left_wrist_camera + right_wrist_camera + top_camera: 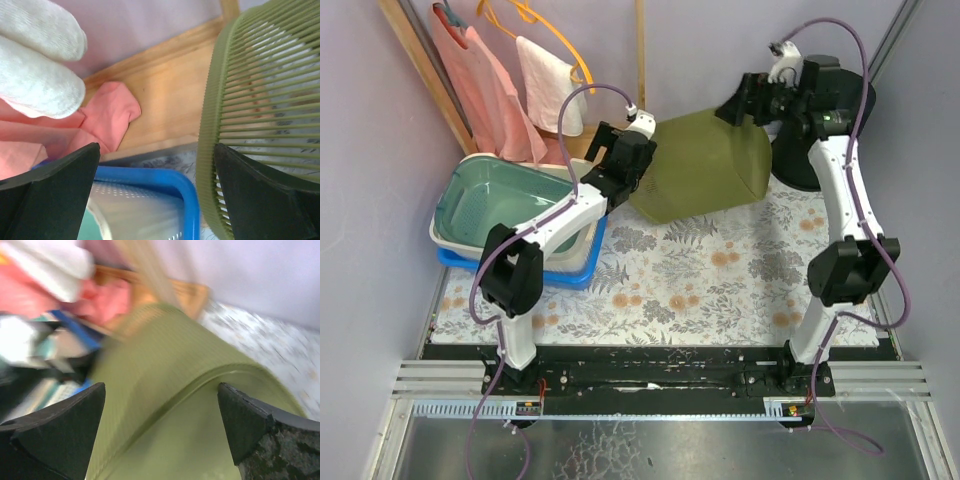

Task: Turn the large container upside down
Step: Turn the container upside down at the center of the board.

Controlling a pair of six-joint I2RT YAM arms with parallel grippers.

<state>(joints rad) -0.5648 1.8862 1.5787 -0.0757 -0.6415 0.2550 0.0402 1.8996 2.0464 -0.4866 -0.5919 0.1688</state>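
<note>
The large olive-green slatted container (705, 165) lies tipped on its side at the back middle of the floral mat, its open mouth toward the left. My left gripper (642, 160) is open at the mouth. In the left wrist view the ribbed rim (210, 125) stands between the fingers of the left gripper (156, 150), close against the right finger. My right gripper (735, 103) is open, up at the container's closed end. In the blurred right wrist view the open right gripper (161, 387) spans the edge of the container's base (200, 440).
A teal basin (500, 195) sits in stacked white and blue trays (150, 180) at the left, close to the container's mouth. Pink cloth (475, 70) and white towels (548, 80) hang at the back left by a wooden frame. A black round object (798, 160) stands behind the right arm.
</note>
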